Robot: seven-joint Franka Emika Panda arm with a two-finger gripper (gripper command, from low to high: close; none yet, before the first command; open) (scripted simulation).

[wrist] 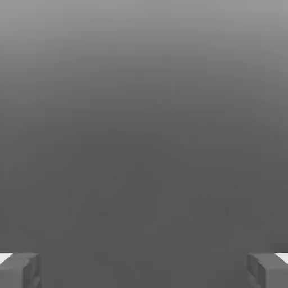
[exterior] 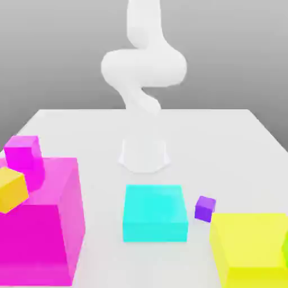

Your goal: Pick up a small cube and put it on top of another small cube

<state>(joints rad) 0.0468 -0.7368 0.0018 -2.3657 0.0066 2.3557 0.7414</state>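
Note:
A small purple cube (exterior: 205,208) rests on the white table between the cyan block and the yellow block. A small magenta cube (exterior: 23,152) and a small yellow cube (exterior: 11,189) sit on top of the large magenta block (exterior: 50,236) at the exterior view's left. In the hand view my gripper (wrist: 144,271) is open, its grey fingertips (wrist: 19,271) far apart with nothing between them, and it faces plain grey background. The white arm (exterior: 143,67) rises from its base at the table's middle.
A flat cyan block (exterior: 156,212) lies in front of the arm's base (exterior: 144,154). A large yellow block (exterior: 250,247) stands at the exterior view's front right, with a green sliver (exterior: 285,253) at its right edge. The white table (exterior: 225,140) spreads behind them.

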